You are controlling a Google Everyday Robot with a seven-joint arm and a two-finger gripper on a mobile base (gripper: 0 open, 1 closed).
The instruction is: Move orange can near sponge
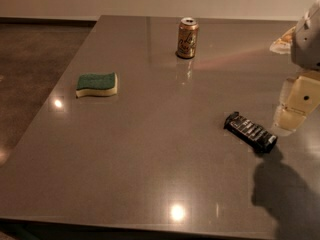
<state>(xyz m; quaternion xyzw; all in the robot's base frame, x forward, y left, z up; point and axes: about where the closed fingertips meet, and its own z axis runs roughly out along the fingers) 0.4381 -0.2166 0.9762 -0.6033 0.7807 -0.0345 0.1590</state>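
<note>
The orange can point(187, 38) stands upright at the far middle of the grey table point(150, 149), with a silver top and a pale logo. The sponge point(97, 84) lies flat toward the left side, dark green on top over a pale yellow base. The can is well apart from the sponge, to its right and farther back. My gripper point(292, 111), pale cream, hangs at the right edge of the view above the table, well right of and nearer than the can. It holds nothing that I can see.
A black ribbed oblong object point(250, 132) lies on the table just left of and below the gripper. The arm's grey body point(307, 39) fills the upper right corner. The table's left edge borders a dark floor point(30, 69).
</note>
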